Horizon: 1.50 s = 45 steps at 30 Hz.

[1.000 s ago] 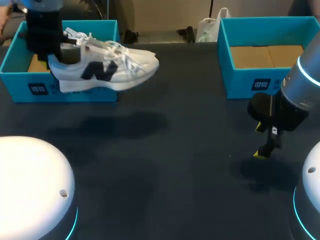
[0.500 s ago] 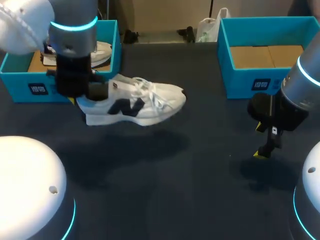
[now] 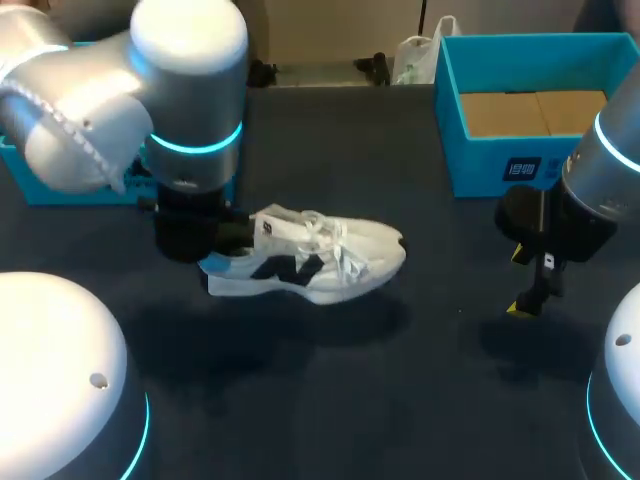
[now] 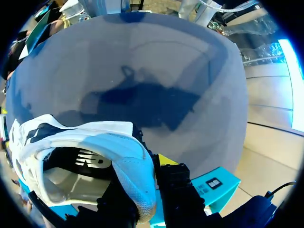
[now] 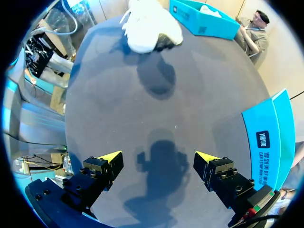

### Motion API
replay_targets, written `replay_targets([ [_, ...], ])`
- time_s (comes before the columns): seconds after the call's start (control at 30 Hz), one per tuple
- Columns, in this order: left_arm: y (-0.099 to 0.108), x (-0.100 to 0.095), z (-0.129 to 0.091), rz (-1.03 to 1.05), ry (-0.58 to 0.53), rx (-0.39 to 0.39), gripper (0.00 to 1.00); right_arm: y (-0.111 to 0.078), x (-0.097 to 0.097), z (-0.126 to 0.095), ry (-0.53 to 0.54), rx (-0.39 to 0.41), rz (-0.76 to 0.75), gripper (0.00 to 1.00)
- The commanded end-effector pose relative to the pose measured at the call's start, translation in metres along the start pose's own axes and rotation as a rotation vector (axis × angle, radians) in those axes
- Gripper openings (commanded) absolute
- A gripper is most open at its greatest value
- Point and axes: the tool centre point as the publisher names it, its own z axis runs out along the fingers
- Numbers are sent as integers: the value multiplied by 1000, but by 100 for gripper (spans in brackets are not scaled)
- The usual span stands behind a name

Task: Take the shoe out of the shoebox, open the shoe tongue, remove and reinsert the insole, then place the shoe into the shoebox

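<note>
Left tool [image 4: 145, 183] clamps the shoe [image 3: 310, 265] by its heel over the middle of the desk [image 3: 420, 400]. The shoebox [image 3: 490, 168] at the far right corner shows brown cardboard [image 3: 535, 112] inside. Right tool [image 5: 159, 159] hangs open.

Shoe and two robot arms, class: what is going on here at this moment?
The left pincer is shut on the heel of the white shoe, holding it over the middle of the dark table, outside any box. The right pincer hangs open and empty over the table, in front of the blue shoebox.
</note>
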Motion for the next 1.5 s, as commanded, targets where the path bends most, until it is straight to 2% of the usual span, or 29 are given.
replay_targets([
  [0.03,-15,-18,17,12,11,-26,0,0,1,0,-2,1,0,100],
  [0.3,-31,-38,40,50,24,24,0,0,1,0,-2,1,0,100],
  [0.83,-49,-68,69,70,44,40,0,0,1,0,-2,1,0,100],
  [1.5,-49,-84,84,87,50,35,0,0,1,0,-2,1,0,100],
])
